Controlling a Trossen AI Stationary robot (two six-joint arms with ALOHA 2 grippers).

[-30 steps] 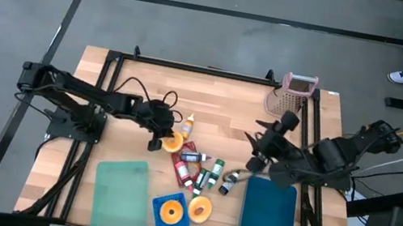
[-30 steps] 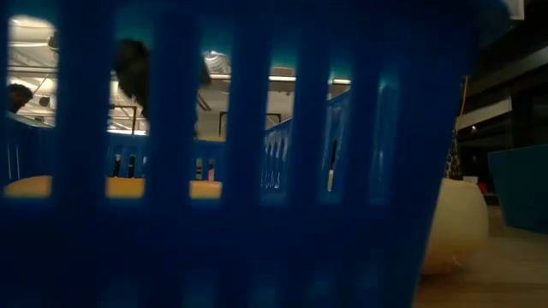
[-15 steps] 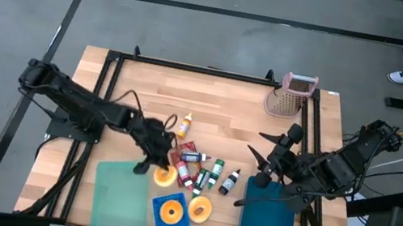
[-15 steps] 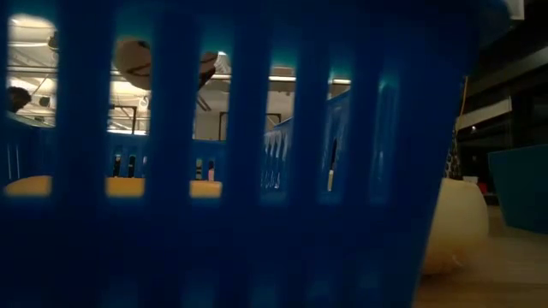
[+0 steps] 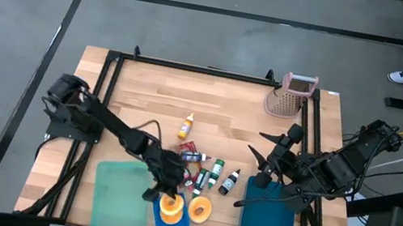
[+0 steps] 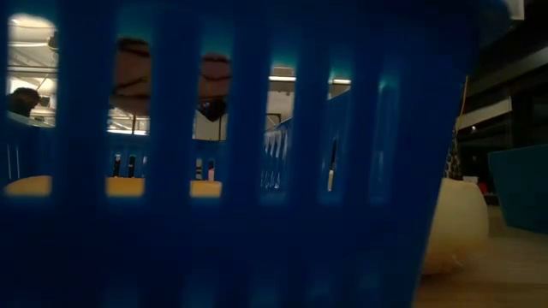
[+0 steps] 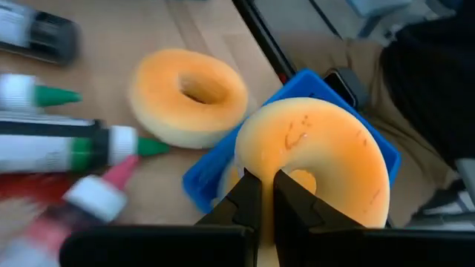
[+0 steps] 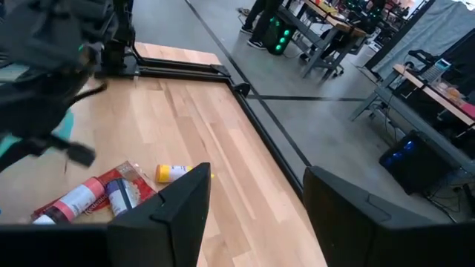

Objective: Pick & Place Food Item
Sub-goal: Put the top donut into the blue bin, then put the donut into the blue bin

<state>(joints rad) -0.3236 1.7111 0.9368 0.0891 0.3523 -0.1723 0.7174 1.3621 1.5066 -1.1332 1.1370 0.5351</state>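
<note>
Wooden table [image 5: 227,109], grey floor around. Orange donut [image 7: 315,159] pinched in left tool [image 7: 261,194], tool clamped on its rim, held over blue basket [image 7: 304,83] near table's front edge. Second donut [image 5: 200,209] on table just beside basket. Bottles [image 5: 212,174] scattered mid-table; teal lid [image 5: 121,191] left of basket. Right tool [image 8: 256,196] spread wide, empty, hanging above dark teal board [image 5: 267,218].

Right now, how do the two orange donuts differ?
The held donut is pinched in the left gripper, roughly flat, over the blue basket; the loose donut lies flat on the table, beside the basket and untouched. In the left wrist view the held one looks brighter orange, the loose one paler. Both are orange rings with a centre hole.
</note>
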